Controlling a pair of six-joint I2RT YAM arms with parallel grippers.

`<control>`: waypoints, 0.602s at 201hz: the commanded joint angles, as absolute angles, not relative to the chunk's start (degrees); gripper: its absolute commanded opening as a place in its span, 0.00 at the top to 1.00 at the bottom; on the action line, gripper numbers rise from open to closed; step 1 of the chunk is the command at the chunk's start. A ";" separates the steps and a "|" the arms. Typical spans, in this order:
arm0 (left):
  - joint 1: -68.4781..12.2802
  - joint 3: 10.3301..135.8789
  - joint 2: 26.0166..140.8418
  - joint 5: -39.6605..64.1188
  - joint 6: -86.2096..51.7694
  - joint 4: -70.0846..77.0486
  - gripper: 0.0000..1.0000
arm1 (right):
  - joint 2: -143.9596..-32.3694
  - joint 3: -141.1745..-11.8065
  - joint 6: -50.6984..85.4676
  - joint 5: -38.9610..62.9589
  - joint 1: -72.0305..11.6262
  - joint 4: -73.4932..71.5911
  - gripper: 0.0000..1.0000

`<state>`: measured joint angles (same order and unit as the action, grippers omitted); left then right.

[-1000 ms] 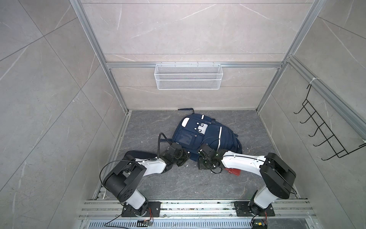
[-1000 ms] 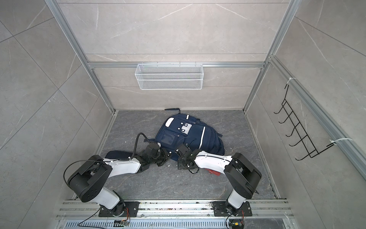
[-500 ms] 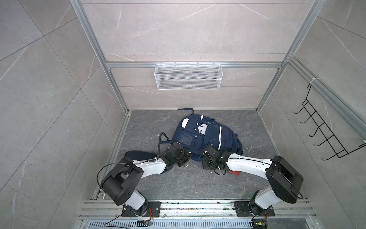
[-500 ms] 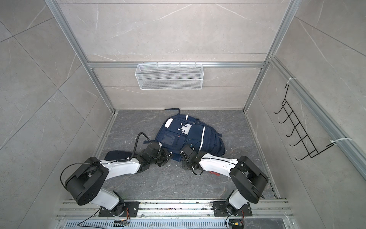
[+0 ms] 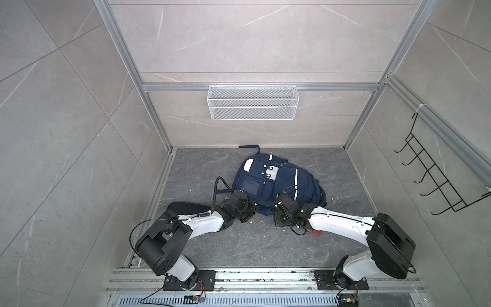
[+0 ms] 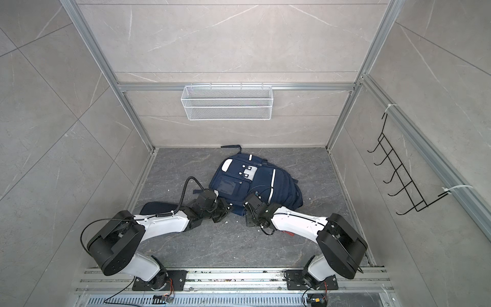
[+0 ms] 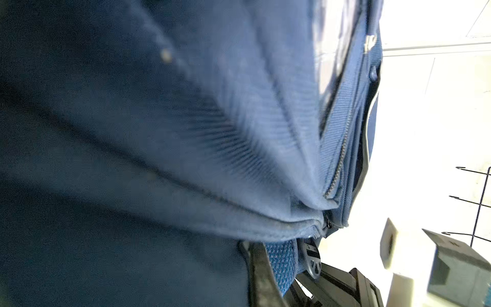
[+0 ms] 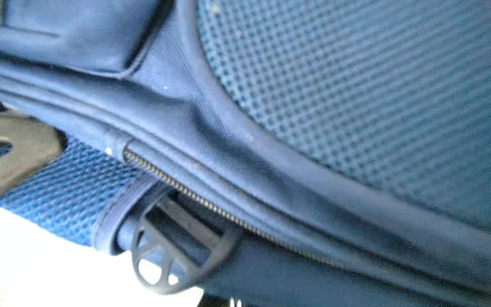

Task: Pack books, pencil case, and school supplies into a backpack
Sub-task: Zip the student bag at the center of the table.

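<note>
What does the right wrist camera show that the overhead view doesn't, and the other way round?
Only the right wrist view shows, close up, the zipper teeth, a dark plastic strap buckle and dotted mesh padding. Only a top view shows the whole scene: the navy pencil case on the floor beside the left arm, a bit of a red case under the right arm, the white wire basket and black hook rack on the walls. Both show the navy backpack.
</note>
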<state>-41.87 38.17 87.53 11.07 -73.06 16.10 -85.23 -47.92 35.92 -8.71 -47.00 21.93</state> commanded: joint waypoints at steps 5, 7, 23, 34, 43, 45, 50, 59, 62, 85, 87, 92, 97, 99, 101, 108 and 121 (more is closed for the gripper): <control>-41.64 40.52 83.37 11.83 -69.95 14.12 1.00 | -82.24 -47.97 33.14 -13.48 -46.47 27.56 1.00; -41.48 40.52 83.11 11.61 -69.78 13.75 1.00 | -82.13 -47.96 33.18 -13.59 -46.44 27.90 1.00; -39.82 40.37 80.55 9.95 -68.71 11.11 1.00 | -81.24 -47.92 33.37 -14.55 -46.44 30.13 1.00; -38.44 40.08 78.73 9.01 -68.27 9.64 1.00 | -80.49 -47.75 33.82 -14.93 -46.47 31.11 1.00; -37.15 40.29 77.31 8.14 -67.52 7.67 1.00 | -79.85 -47.43 34.34 -14.96 -46.44 31.61 1.00; -36.84 40.33 76.96 7.95 -67.33 7.19 1.00 | -79.75 -47.39 34.42 -14.95 -46.44 31.70 1.00; -36.13 40.59 76.31 7.53 -66.88 6.15 1.00 | -79.33 -47.29 34.67 -14.86 -46.45 31.85 1.00; -34.96 40.74 75.27 6.96 -66.23 4.78 1.00 | -78.86 -47.15 34.97 -14.80 -46.47 32.23 1.00; -34.42 40.76 74.90 6.92 -66.10 4.51 1.00 | -78.64 -47.11 35.04 -14.85 -46.48 32.37 1.00; -31.02 40.70 73.06 6.04 -65.20 2.61 1.00 | -77.46 -47.19 35.16 -15.38 -46.39 33.86 1.00; -30.74 40.69 72.93 5.99 -65.15 2.45 1.00 | -77.37 -47.20 35.16 -15.38 -46.40 34.02 1.00; -29.95 40.69 72.57 5.81 -64.80 2.06 1.00 | -77.06 -47.24 35.16 -15.49 -46.40 34.38 1.00; -29.15 40.59 72.21 5.65 -64.40 1.60 1.00 | -76.76 -47.28 35.13 -15.55 -46.36 34.85 1.00; -28.78 40.64 72.10 5.59 -64.31 1.45 1.00 | -76.63 -47.35 35.10 -15.56 -46.33 34.99 1.00; -28.53 40.68 71.97 5.55 -64.15 1.15 1.00 | -76.51 -47.32 35.12 -15.56 -46.30 35.05 1.00; -27.36 40.74 71.51 5.45 -63.68 0.34 1.00 | -76.01 -47.30 35.16 -15.60 -46.28 35.59 1.00; -25.14 40.72 70.74 5.45 -62.83 -0.63 1.00 | -75.13 -47.10 35.50 -15.82 -46.19 36.35 1.00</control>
